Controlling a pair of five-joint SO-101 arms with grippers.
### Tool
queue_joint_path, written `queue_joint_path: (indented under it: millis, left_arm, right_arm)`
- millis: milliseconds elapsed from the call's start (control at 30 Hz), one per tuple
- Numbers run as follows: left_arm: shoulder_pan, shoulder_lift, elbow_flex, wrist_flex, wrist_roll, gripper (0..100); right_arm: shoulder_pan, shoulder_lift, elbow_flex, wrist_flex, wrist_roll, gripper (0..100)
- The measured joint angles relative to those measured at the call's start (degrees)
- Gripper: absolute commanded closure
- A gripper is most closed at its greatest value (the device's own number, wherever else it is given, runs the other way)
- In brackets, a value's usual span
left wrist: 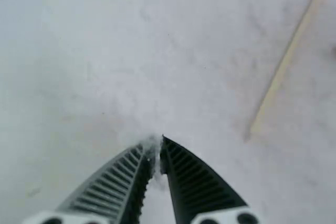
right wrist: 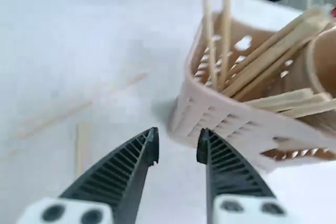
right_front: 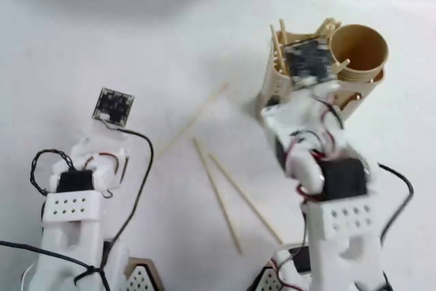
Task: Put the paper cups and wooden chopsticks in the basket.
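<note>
- Right wrist view: right hand (right wrist: 177,149) released, empty, beside the basket (right wrist: 210,114).
- Left hand (left wrist: 159,148) clenched, empty.
- Likely next: grasp a loose chopstick (right_front: 216,195) toward the near edge of the tabletop (right_front: 136,46).

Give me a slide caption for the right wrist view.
Open right gripper close to the basket, which holds wooden chopsticks and a paper cup.

No words, numbers or signs can be read anywhere; the dark circuit board (right_front: 113,106) at the left perhaps bears markings, too small to tell.
</note>
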Motion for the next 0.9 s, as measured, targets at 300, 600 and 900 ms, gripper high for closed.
queue_joint_path:
  millis: [300, 600, 900]
  left_arm:
    - [0.0, 0.0, 0.0, 0.0, 0.0, 96]
    - [-5.1, 0.0, 0.0, -0.35, 0.0, 96]
    - [-5.27, 0.0, 0.0, -0.44, 0.0, 96]
  right_arm:
    - [-11.78, 19.52, 0.0, 8.7, -0.53, 75.2]
    - [-22.68, 39.38, 0.0, 4.48, -4.75, 74.8]
    - [-26.64, 53.8, 0.0, -6.68, -6.95, 74.8]
